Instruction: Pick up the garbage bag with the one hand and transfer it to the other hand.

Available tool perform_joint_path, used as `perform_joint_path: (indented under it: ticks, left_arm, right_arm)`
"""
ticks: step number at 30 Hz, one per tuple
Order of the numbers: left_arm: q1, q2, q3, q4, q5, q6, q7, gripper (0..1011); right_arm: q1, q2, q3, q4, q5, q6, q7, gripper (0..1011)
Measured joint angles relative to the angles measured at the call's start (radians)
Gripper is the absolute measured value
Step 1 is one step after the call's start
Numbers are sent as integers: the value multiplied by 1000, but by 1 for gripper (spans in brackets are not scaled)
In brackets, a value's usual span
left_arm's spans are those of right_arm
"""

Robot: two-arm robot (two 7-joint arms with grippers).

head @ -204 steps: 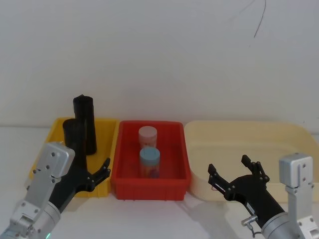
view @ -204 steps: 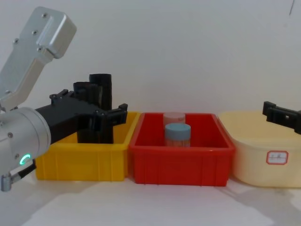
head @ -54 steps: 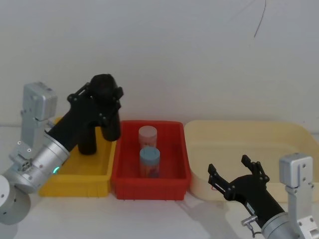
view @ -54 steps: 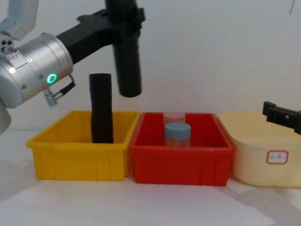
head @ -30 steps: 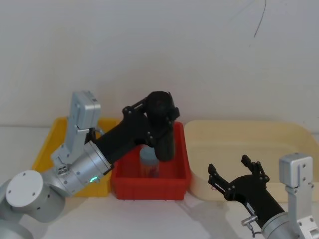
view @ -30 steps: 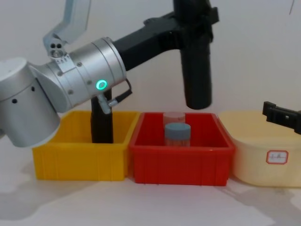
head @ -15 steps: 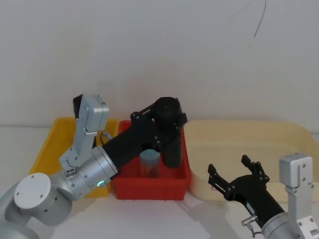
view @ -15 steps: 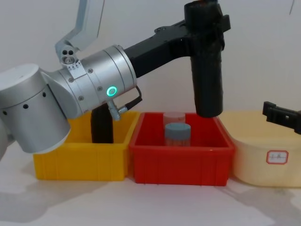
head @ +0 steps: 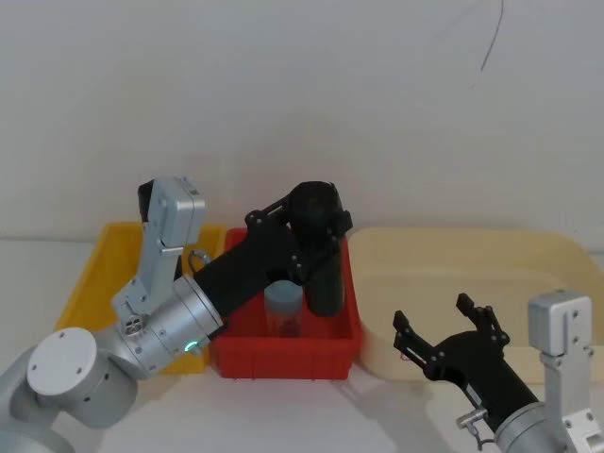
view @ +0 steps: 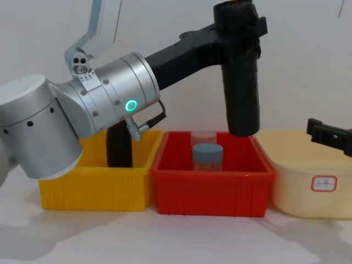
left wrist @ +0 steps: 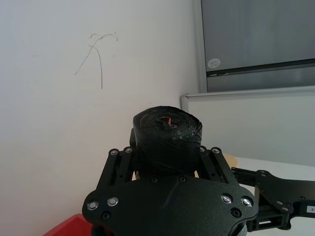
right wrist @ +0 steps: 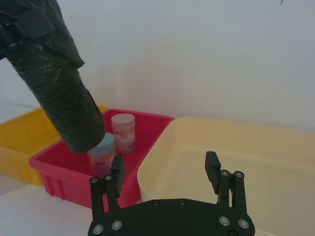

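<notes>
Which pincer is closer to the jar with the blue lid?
The left. The left pincer, shut on the garbage bag, is above the red bin, the bag's lower end hanging near the blue-lidded jar. The right pincer is open, well apart, by the cream tub.

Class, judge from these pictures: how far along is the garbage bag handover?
Done: the left gripper is shut on the garbage bag, lifted above the red bin. In hand: holding the bag still for the right gripper, which is open near the cream tub. Left: the right gripper has not yet gripped it, and the left must let go.
</notes>
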Motion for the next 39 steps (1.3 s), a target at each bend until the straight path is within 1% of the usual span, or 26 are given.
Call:
perform_joint_path:
  ticks: [4, 11, 16, 22, 30, 39]
  left_arm:
    - [0, 0, 0, -1, -1, 1, 3, 503]
    - [0, 1, 1, -2, -2, 2, 5, 503]
    - [0, 1, 2, -2, -3, 3, 6, 503]
    - [0, 1, 2, -2, -3, 3, 7, 503]
    - [0, 1, 2, -3, -3, 4, 7, 503]
    - [0, 1, 2, -2, -3, 4, 8, 503]
  right_arm:
    - [3, 4, -3, -1, -2, -2, 12, 1001]
    - [16, 15, -17, -5, -3, -8, 54, 1001]
    - [36, 23, -39, -6, -3, -8, 106, 1001]
    - [58, 25, -59, -2, -2, -5, 146, 1001]
    - [99, 15, -81, 29, 4, -6, 200, 1001]
    - [152, -3, -97, 77, 7, -22, 241, 1001]
